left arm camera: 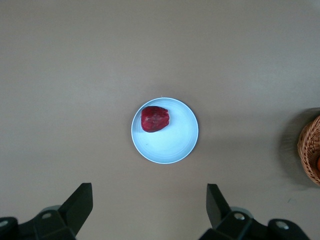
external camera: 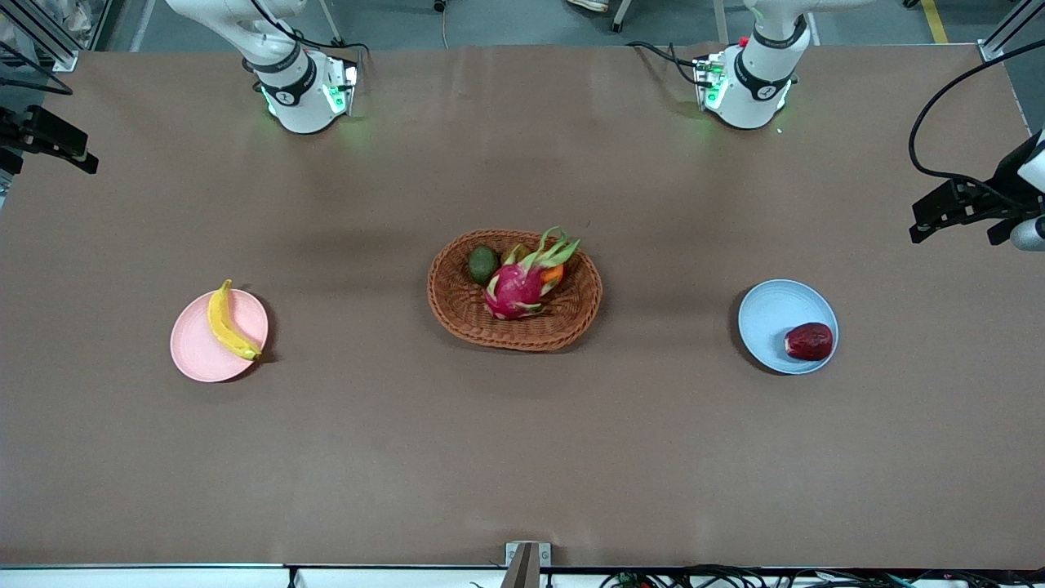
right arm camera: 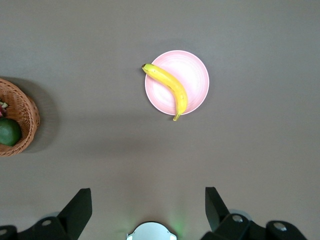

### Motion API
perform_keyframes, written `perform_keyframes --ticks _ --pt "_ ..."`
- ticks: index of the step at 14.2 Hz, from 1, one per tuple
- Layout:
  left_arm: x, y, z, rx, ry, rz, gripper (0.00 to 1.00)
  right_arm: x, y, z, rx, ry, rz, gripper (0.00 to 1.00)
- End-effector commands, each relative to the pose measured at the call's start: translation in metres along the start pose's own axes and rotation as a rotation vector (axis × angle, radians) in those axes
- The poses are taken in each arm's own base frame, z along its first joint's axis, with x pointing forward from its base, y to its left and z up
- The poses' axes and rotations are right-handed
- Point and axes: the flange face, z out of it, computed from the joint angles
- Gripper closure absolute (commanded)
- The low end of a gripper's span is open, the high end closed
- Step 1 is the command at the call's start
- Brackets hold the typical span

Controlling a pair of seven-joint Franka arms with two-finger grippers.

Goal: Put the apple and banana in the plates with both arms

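Note:
The dark red apple (external camera: pixel 809 340) lies on the light blue plate (external camera: pixel 771 314) toward the left arm's end of the table; both also show in the left wrist view, apple (left arm camera: pixel 155 119) on plate (left arm camera: pixel 175 140). The yellow banana (external camera: pixel 228 322) lies across the pale pink plate (external camera: pixel 196 347) toward the right arm's end; the right wrist view shows banana (right arm camera: pixel 167 87) and plate (right arm camera: pixel 192 75). My left gripper (left arm camera: pixel 150 200) is open and empty, raised high above the table. My right gripper (right arm camera: pixel 148 202) is open and empty, equally high.
A brown wicker basket (external camera: pixel 465 314) stands mid-table between the plates, holding a pink dragon fruit (external camera: pixel 516 290), a dark green avocado (external camera: pixel 482 264) and an orange fruit. The arms' hands show at the front view's side edges, right hand at the left edge, left hand (external camera: pixel 967 208) at the right.

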Motion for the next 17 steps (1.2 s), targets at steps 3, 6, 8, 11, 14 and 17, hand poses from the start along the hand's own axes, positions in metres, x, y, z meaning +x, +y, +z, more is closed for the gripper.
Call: perform_keyframes --ticks 3,6,8,11,14,17 --pt "0.0006 -0.002 -0.0073 -0.015 -0.001 0.012 0.0 0.0 -0.003 0.0059 0.019 -0.014 -0.012 0.0" --pt "0.0008 0.0032 -0.0074 -0.016 -0.001 0.018 0.0 0.0007 -0.0067 0.0055 0.016 -0.01 -0.021 0.0" --pt "0.0008 0.0049 -0.0074 -0.016 -0.001 0.02 0.0 0.0005 -0.0042 0.007 0.016 -0.014 -0.016 0.0" --pt "0.0007 0.0015 -0.0074 -0.015 -0.001 0.012 0.0 0.0006 -0.0041 0.0077 0.016 -0.016 -0.016 0.0" --pt "0.0002 0.0006 -0.0075 -0.015 -0.001 0.005 0.0 0.0008 -0.0049 0.0076 0.015 -0.014 -0.019 0.0" --pt "0.0002 -0.0002 -0.0075 -0.015 -0.001 0.002 0.0 0.0006 -0.0047 0.0077 0.014 -0.016 -0.023 0.0"
